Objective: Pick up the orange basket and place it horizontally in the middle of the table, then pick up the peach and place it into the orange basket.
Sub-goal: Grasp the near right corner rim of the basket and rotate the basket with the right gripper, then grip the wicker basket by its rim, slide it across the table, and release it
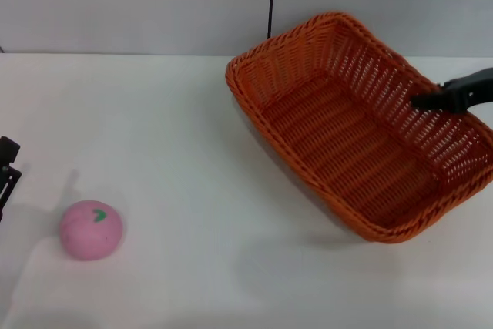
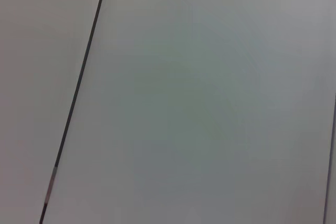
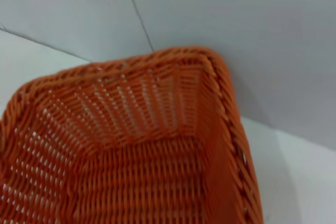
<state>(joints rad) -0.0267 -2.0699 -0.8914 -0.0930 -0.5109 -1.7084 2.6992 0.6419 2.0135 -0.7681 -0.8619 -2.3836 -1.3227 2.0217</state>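
I see the right gripper [image 1: 431, 100] clamped on the basket [image 1: 347, 152] rim, far right, basket tilted. Peach [image 1: 92, 229] sits near left on the table [image 1: 192, 252]; I cannot tell the left gripper's [image 1: 6, 171] state.

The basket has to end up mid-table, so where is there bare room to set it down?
The widest free patch of the table lies between the peach and the orange basket. The near edge below both is bare too. The right side is crowded: the basket fills it, with the right hand at its rim. The left hand sits at the left edge.

Left gripper [image 1: 6, 171] (mostly cut off), right gripper [image 1: 431, 100] fingertips indistinct
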